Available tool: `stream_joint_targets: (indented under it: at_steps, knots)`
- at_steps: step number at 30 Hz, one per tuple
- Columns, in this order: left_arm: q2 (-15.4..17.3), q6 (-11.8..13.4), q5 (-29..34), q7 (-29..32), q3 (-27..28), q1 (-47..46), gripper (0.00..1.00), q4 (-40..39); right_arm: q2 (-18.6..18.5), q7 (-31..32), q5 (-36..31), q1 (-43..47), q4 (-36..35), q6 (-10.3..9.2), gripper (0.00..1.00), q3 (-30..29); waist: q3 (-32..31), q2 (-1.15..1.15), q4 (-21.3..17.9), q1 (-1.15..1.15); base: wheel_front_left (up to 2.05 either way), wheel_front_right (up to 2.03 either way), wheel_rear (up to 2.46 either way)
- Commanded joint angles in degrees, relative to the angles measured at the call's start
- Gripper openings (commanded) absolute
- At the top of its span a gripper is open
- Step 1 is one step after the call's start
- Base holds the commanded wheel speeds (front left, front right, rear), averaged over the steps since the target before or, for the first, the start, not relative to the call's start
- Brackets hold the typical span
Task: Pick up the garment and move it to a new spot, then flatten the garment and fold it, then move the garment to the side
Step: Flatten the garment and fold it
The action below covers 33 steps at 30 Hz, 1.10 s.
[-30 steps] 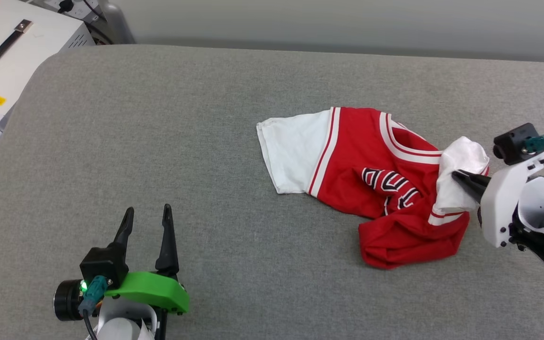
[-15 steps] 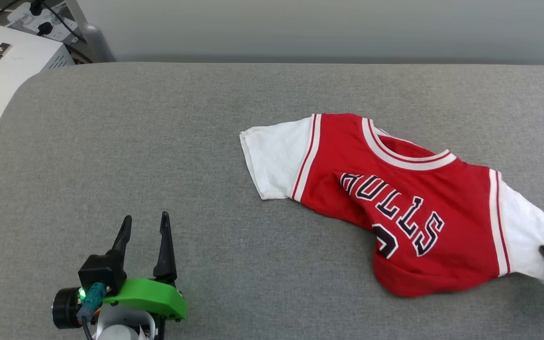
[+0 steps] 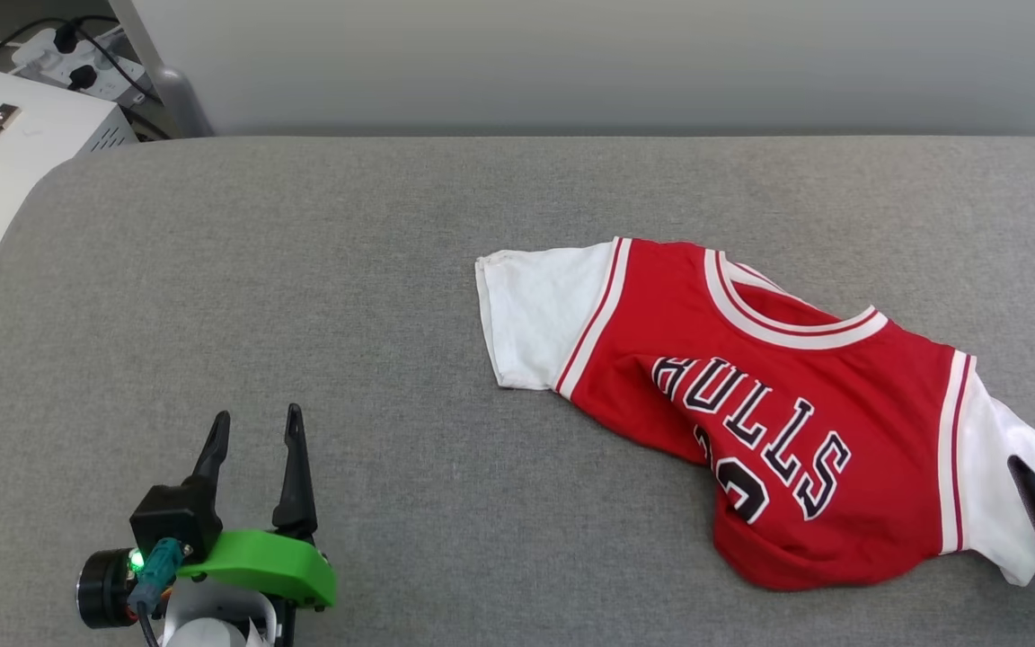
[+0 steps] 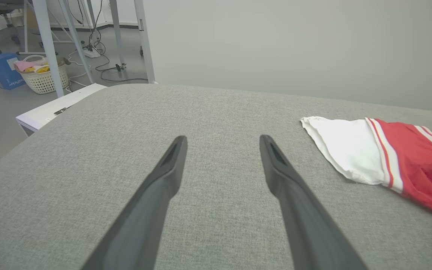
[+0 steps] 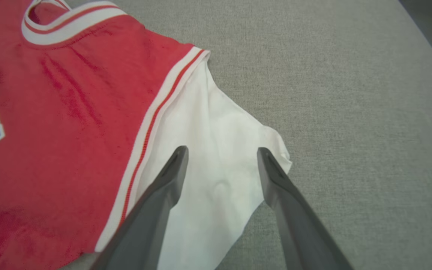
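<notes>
Dark grey fingers on the right end effector (image 5: 222, 152) are spread wide, holding nothing. The white right sleeve (image 5: 216, 123) just lies slack under and between them. A second ago those fingers were pinched shut on that sleeve with the shirt bunched in a heap. Since then the sleeve got dragged out toward the worktop's right edge and let go. So the spreading-out pull looks done on that side, and the flattening is probably about halfway.

The garment (image 3: 751, 377) sits chest-up on the right half of the grey worktop (image 3: 302, 270), closer to its near edge than its far one. Its long axis runs sleeve to sleeve on a diagonal, from the left sleeve (image 3: 540, 314) near the worktop's middle down to the right sleeve at the near right edge. The collar (image 3: 787, 314) points at the far edge and the hem faces the robot, still rumpled and tucked under.

The left end effector (image 3: 257, 413) hovers wide open and empty over the worktop's near left part, well away from the shirt.
</notes>
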Motion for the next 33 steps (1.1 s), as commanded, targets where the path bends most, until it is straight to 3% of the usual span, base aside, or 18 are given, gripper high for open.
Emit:
stream_joint_targets:
  at_steps: [1,10,14,18,26,33]
  knots:
    - [0.34,-0.50,0.74,-0.33,0.51,-0.92,1.00,-0.16,0.90,-1.72,-2.00,0.67,-1.33,-0.04,1.00,-1.55,-1.09,0.00,-0.74,0.00,0.00,0.00,0.00]
    - [5.18,-2.94,1.32,0.09,-2.21,-10.14,1.00,1.56,10.99,-7.62,-15.72,2.63,-14.05,-0.04,1.00,-12.65,-0.81,0.00,-2.81,0.00,0.00,0.00,0.00]
    - [8.83,-3.48,-0.54,3.70,-5.67,-19.34,1.00,3.21,16.96,-8.62,-21.35,3.87,-20.57,-0.04,1.00,-15.22,1.07,0.00,-3.95,0.00,0.00,0.00,0.00]
    - [12.59,-3.58,-4.05,8.38,-10.82,-28.78,1.00,4.66,20.63,-9.54,-23.66,4.45,-23.44,-0.04,1.00,-15.39,3.56,0.00,-5.30,0.00,0.00,0.00,0.00]
    - [17.90,-3.60,-18.14,23.96,-24.17,-46.94,1.00,10.88,23.38,-11.50,-25.13,3.17,-24.08,-0.04,1.00,-13.35,9.07,0.00,-7.70,0.00,0.00,0.00,0.00]
    - [20.48,-3.61,-28.42,45.58,-37.05,-58.41,1.00,17.21,24.14,-11.82,-25.27,0.61,-24.18,-0.04,1.00,-11.30,14.16,0.00,-10.11,0.00,0.00,0.00,0.00]
